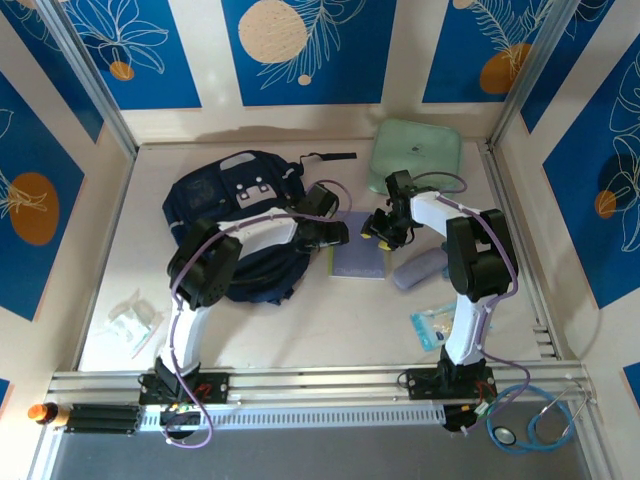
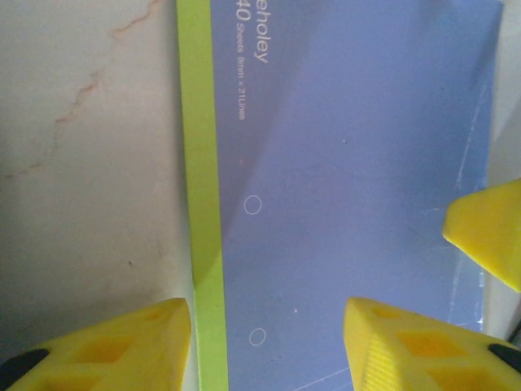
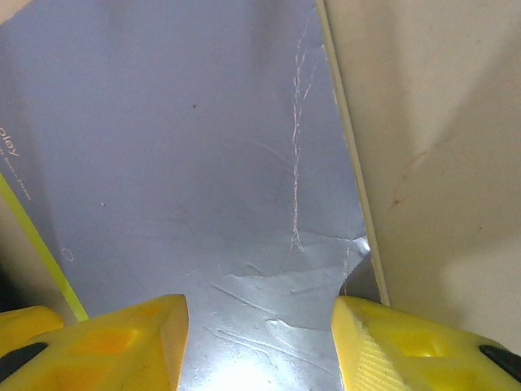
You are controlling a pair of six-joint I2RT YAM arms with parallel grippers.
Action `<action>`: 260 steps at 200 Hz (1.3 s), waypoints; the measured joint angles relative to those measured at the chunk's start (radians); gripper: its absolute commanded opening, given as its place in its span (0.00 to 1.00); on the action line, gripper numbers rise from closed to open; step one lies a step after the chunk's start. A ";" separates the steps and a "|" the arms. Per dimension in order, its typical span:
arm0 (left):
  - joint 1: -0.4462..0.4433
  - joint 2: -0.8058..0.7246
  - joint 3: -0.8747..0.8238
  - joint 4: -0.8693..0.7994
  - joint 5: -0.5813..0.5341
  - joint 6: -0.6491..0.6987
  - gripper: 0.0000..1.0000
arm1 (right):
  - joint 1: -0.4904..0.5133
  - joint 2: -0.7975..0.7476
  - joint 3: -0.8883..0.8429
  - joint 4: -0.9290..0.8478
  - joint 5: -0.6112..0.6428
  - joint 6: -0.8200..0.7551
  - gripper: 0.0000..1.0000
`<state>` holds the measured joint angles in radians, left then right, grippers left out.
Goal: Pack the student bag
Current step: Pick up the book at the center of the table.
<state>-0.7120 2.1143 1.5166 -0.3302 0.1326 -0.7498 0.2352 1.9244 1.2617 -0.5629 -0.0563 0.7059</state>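
Note:
The student bag (image 1: 232, 215), a dark navy backpack, lies at the table's back left under my left arm. To its right, a blue-grey notebook (image 1: 360, 262) with a green spine (image 2: 199, 163) lies flat. My left gripper (image 2: 267, 326) hangs over the spine edge, jaws apart, one finger above the table and one above the cover (image 2: 366, 122). From the other side, my right gripper (image 3: 260, 322) stands open over the notebook's creased right edge. Its yellow fingertip (image 2: 488, 236) shows in the left wrist view. Nothing is pinched in either gripper.
A mint-green zip case (image 1: 417, 150) sits at the back right. A grey pouch (image 1: 420, 268) lies right of the notebook, with a blue packet (image 1: 432, 325) nearer the front. A clear plastic bag (image 1: 130, 320) lies front left. A stethoscope (image 1: 530, 420) rests past the front rail.

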 measured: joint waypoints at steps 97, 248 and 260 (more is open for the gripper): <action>-0.001 0.023 0.010 0.002 0.029 -0.024 0.56 | 0.000 0.000 -0.002 0.002 -0.012 0.001 0.52; 0.049 -0.102 -0.174 0.275 0.260 -0.103 0.38 | -0.027 -0.013 -0.040 0.056 -0.038 0.027 0.51; 0.049 -0.102 -0.174 0.286 0.260 -0.107 0.37 | -0.027 -0.014 -0.042 0.057 -0.038 0.028 0.51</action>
<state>-0.6632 2.0121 1.3430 -0.0437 0.3927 -0.8570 0.2077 1.9102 1.2201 -0.5060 -0.0944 0.7338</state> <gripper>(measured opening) 0.381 0.509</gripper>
